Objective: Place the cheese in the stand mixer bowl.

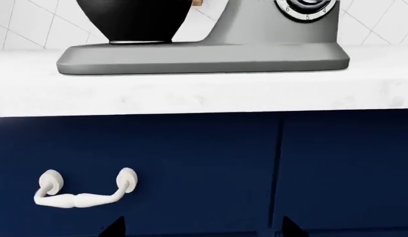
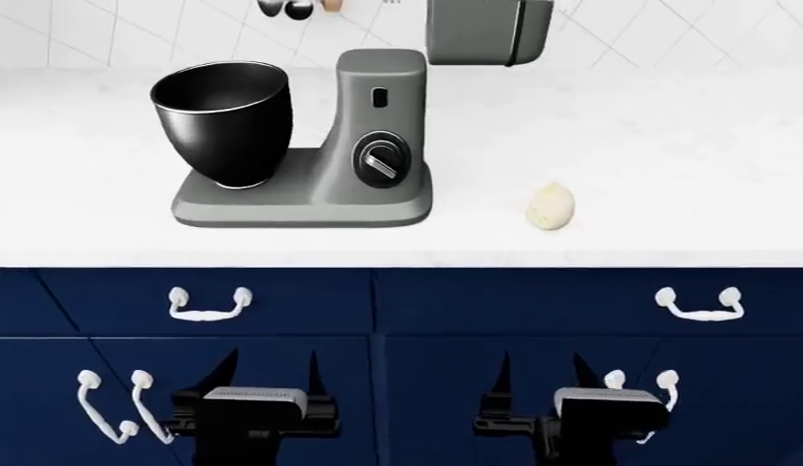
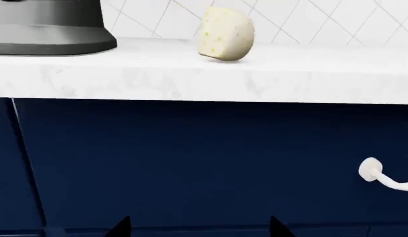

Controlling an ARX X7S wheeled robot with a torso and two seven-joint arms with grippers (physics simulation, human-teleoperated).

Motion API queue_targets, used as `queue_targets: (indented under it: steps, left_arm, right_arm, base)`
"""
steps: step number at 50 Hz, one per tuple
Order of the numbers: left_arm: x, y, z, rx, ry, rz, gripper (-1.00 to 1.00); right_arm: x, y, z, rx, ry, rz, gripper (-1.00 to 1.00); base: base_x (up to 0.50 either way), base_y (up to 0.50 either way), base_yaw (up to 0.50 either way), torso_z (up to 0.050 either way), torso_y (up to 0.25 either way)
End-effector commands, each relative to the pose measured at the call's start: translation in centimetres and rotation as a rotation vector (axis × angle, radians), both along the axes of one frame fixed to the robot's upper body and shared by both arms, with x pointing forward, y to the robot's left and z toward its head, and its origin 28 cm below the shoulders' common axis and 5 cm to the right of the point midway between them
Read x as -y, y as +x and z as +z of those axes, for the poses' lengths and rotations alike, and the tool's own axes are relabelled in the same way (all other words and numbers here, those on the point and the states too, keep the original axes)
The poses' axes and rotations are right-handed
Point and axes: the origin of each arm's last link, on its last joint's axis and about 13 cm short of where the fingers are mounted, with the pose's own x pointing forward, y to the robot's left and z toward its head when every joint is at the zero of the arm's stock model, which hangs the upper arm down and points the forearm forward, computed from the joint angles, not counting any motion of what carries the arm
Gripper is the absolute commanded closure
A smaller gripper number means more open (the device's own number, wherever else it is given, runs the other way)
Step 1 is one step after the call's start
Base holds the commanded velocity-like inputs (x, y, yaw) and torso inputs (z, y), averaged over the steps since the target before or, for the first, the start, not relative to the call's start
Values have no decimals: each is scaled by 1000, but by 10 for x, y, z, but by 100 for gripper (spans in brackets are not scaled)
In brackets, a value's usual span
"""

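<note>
Both your left gripper point(image 2: 264, 375) and right gripper point(image 2: 541, 377) hang spread and empty before the navy drawers, while the cheese point(image 2: 551, 206) sits on the white counter point(image 2: 686, 155), right of the stand mixer bowl point(image 2: 223, 120).

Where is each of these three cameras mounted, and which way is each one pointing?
Head view: up on the robot's head, looking down over the counter, both grippers low in front.
Left wrist view: on the left arm, facing the stand mixer and drawer handle; fingers peek in.
Right wrist view: on the right arm, facing the cheese.
Head and right wrist views share the cheese.
</note>
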Motion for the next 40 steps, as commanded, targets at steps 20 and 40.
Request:
queue_targets:
  steps: [20,40]
  left_arm:
    - [-49,14,199,-172,67,77,-100]
    - [-58,-39,328,-324,210,-169,-100]
  right_arm:
    - [42,-16,199,-27,-48,99,-100]
    - [67,-25,303,-67,-243,216,-100]
  base:
    - [0,50,0,0,0]
    - [0,0,0,0,0]
